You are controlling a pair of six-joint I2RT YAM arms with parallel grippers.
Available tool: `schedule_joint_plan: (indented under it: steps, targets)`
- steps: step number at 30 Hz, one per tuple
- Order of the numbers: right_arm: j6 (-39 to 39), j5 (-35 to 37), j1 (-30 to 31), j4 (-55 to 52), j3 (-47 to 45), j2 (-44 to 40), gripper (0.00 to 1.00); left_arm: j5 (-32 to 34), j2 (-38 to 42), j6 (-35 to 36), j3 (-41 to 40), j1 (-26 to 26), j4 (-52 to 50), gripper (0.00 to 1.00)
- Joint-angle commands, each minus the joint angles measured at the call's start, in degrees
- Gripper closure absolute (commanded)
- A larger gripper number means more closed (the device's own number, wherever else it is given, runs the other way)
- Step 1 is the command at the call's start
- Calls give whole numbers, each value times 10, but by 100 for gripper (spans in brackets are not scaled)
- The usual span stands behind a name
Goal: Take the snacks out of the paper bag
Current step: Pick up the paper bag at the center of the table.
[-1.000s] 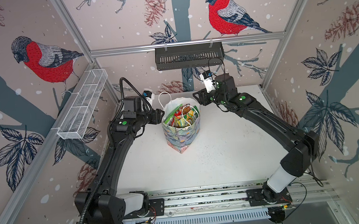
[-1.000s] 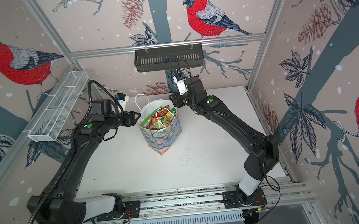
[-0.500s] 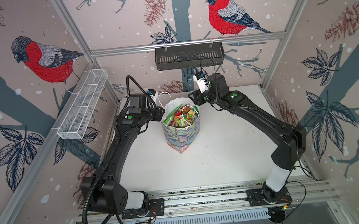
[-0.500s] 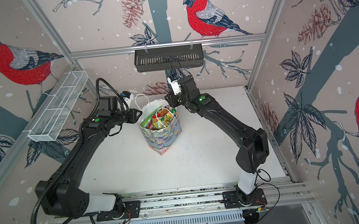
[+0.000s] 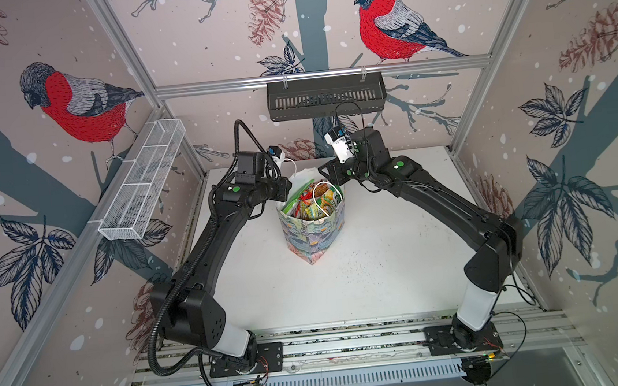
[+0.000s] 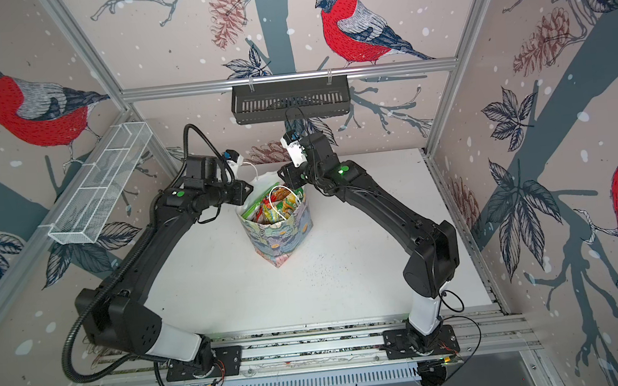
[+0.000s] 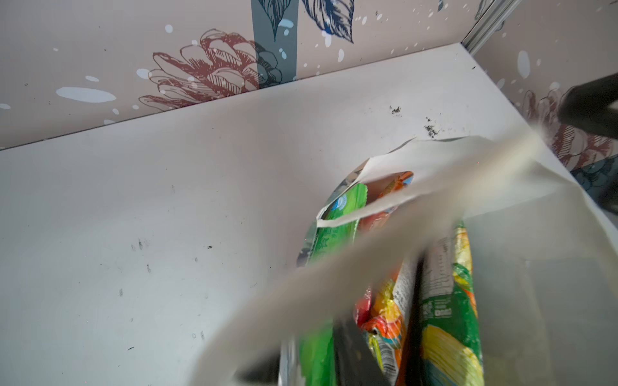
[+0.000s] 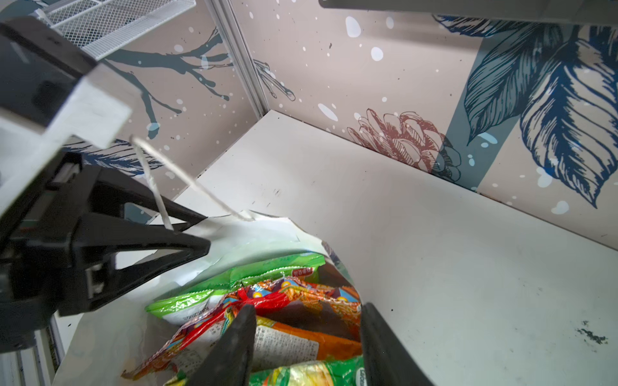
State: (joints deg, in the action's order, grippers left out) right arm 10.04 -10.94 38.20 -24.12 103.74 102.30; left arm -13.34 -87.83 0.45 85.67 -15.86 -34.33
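The paper bag stands upright mid-table, floral outside and white inside. Several snacks stand packed in it: a bright green packet, a red-orange one, an orange one and a green-yellow one. My left gripper is closing at the bag's left rim. Over the bag's mouth my right gripper hangs open, its fingers on either side of the orange packet.
A white wire basket hangs on the left wall and a black slotted tray on the back wall. One cord handle loops up by my left wrist. The white table spreads around the bag.
My left gripper has moved in to the bag's rim and its jaws are closing. The right gripper has shifted left, over the bag's mouth. The bag stays in place.
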Motion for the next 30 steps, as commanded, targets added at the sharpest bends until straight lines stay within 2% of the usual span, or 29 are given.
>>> schedule_joint_plan:
  steps: [1,3,7,8,15,22,30]
  targets:
    - [-19,-13,3,-20,10,0,48,30,-11,19,14,-7,-38,78]
    - [-23,-13,3,-30,13,3,48,34,-12,20,17,-13,-39,89]
    - [-32,-14,9,-50,4,-2,50,64,-13,23,32,-36,-36,94]
    - [-33,-12,9,-53,-4,-6,50,70,-13,25,36,-43,-35,99]
    - [-27,16,9,-64,-77,-53,51,119,-24,43,54,-110,-11,100]
    - [-3,30,9,-33,-212,-158,52,149,-13,46,59,-171,24,100]
    - [19,47,8,-18,-308,-229,52,154,-15,32,53,-196,34,100]
